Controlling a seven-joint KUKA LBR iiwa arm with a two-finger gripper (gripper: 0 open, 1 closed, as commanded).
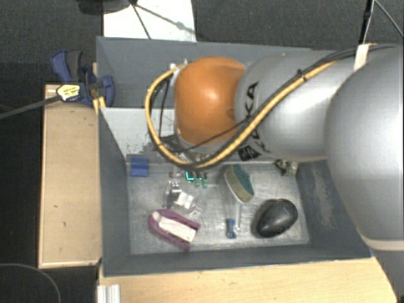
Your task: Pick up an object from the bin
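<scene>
Jaws, hidden by the orange wrist cover [208, 100], hang just beside a crumpled clear plastic piece [180, 199].
Their opening cannot be told; the piece looks light, thin and slippery, and is probably best pinched across its bunched middle.

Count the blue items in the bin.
2: a blue block at the left of the bin, and a small blue piece near the front, left of the black rounded object. The arm may hide others.

Grey bin [117, 201]: blue block [138, 166], black mouse [275, 218], purple-and-white packet [172, 226], a teal-edged disc [240, 183] perhaps, orange cover [205, 100] on the arm [315, 106].
</scene>
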